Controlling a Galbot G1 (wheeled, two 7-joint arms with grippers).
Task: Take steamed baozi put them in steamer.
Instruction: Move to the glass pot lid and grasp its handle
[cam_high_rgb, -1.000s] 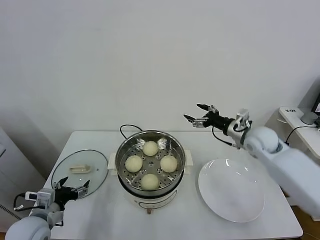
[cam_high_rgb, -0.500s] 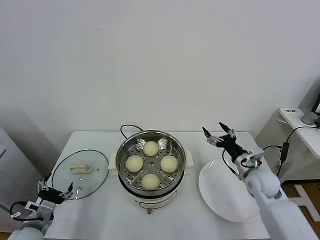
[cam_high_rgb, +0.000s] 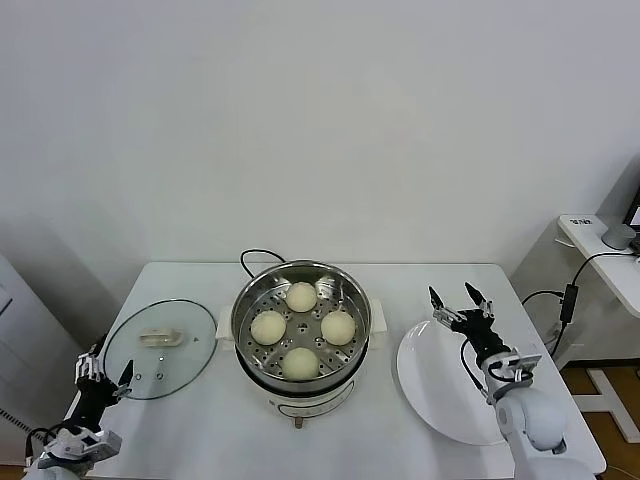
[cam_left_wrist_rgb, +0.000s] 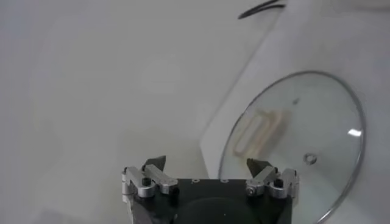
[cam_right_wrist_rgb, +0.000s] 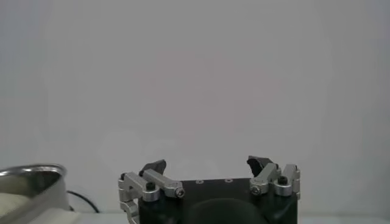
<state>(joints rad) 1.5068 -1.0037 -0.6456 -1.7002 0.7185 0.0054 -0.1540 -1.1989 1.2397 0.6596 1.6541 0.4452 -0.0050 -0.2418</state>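
Several cream-white steamed baozi (cam_high_rgb: 301, 296) lie on the perforated floor of the shiny steamer (cam_high_rgb: 246, 300) at the table's middle. My left gripper (cam_high_rgb: 103, 372) is low at the table's front left corner, beside the near edge of the glass lid, open and empty. In the left wrist view the left gripper (cam_left_wrist_rgb: 206, 164) points toward that lid. My right gripper (cam_high_rgb: 452, 297) is open and empty above the far edge of the white plate, right of the steamer. From the right wrist, the right gripper (cam_right_wrist_rgb: 207, 164) faces the bare wall, with the steamer's rim (cam_right_wrist_rgb: 30, 173) at one side.
A round glass lid (cam_high_rgb: 160, 348) with a cream handle (cam_left_wrist_rgb: 259, 129) lies flat left of the steamer. A flat white plate (cam_high_rgb: 450, 400) lies to the right. A black cord (cam_high_rgb: 250, 256) runs behind the steamer. A side desk (cam_high_rgb: 600, 235) stands at the far right.
My right arm has swung down and back from beyond the plate to above its far edge. My left arm has drawn back toward the front left corner. Both grippers stayed open.
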